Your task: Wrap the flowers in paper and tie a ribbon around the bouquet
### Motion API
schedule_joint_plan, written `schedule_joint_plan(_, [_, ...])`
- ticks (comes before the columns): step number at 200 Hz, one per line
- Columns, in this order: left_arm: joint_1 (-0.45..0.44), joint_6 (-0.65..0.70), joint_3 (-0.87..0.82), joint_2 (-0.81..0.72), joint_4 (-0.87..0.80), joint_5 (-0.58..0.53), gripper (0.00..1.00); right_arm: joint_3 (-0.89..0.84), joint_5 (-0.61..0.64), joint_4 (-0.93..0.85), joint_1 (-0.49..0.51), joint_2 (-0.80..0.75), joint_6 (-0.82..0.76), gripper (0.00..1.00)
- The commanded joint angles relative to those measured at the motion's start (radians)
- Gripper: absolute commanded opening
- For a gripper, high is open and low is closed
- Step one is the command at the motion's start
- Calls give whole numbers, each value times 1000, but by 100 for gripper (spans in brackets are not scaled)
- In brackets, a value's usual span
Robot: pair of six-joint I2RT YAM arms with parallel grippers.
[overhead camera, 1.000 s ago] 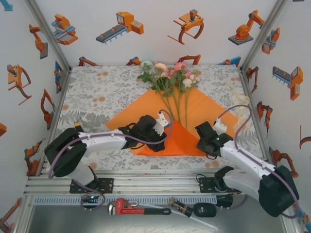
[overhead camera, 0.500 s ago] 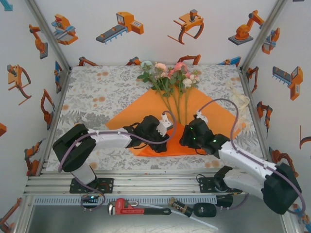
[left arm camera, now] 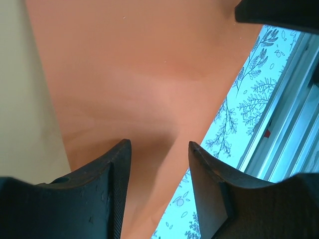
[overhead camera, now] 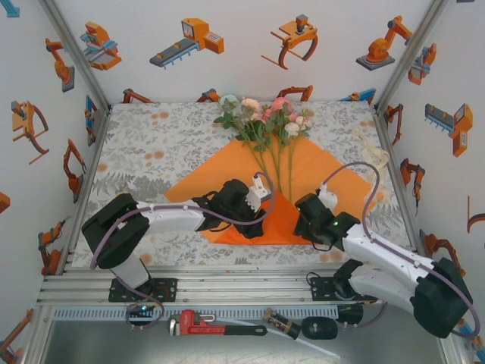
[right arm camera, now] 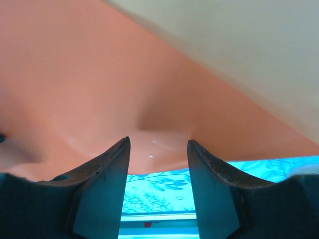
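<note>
Left hand (left arm camera: 157, 144) and right hand (right arm camera: 158, 142) are both down at the near folded edge of the paper (overhead camera: 333, 178), jaws parted with orange sheet in the gap, not clamped as far as I can see. Looks like the wrapping step: flowers (overhead camera: 265, 114) lie on the sheet, blooms at its far corner, ribbon (overhead camera: 377, 155) off at the right edge of the worktop (overhead camera: 144, 144). Next it needs a proper pinch on the left corner before folding it over the flowers, I reckon.
</note>
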Motion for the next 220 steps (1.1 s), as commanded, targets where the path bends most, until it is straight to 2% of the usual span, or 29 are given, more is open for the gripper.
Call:
schedule_joint_plan(1, [2, 23, -1, -132, -83, -85, 50, -10, 87, -89, -19, 2, 92, 48])
schedule_joint_plan(16, [2, 29, 7, -213, -151, -112, 51, 11, 117, -135, -25, 10, 115, 48])
schedule_joint_plan(31, [0, 16, 0, -273, -156, -61, 53, 42, 143, -158, -26, 3, 103, 48])
schedule_joint_plan(48, [0, -16, -23, -274, -92, 61, 54, 87, 117, -93, -26, -20, -51, 48])
schedule_joint_plan(60, [-2, -39, -22, -235, -69, 80, 54, 116, 68, -29, -26, -28, -166, 48])
schedule_joint_plan(93, [-3, -47, 1, -138, -47, 7, 53, 199, -65, 76, -20, 24, -332, 50])
schedule_joint_plan(114, [-2, -66, 1, -138, -21, -34, 55, 234, -168, 138, -14, 104, -426, 52])
schedule_joint_plan(133, [16, -147, 4, -177, -66, -204, 56, 270, -240, 182, -13, 198, -522, 56])
schedule_joint_plan(148, [109, -314, 16, -202, -164, -345, 55, 311, -248, 202, -14, 274, -588, 62])
schedule_joint_plan(161, [236, -466, 24, -221, -280, -417, 54, 361, -236, 200, -13, 343, -642, 66])
schedule_joint_plan(177, [387, -574, -6, -250, -370, -508, 52, 414, -216, 189, -15, 410, -686, 68])
schedule_joint_plan(202, [591, -629, -82, -302, -385, -585, 51, 467, -186, 171, -18, 485, -698, 67])
schedule_joint_plan(220, [682, -616, -102, -306, -388, -616, 52, 474, -185, 179, -19, 507, -697, 67])
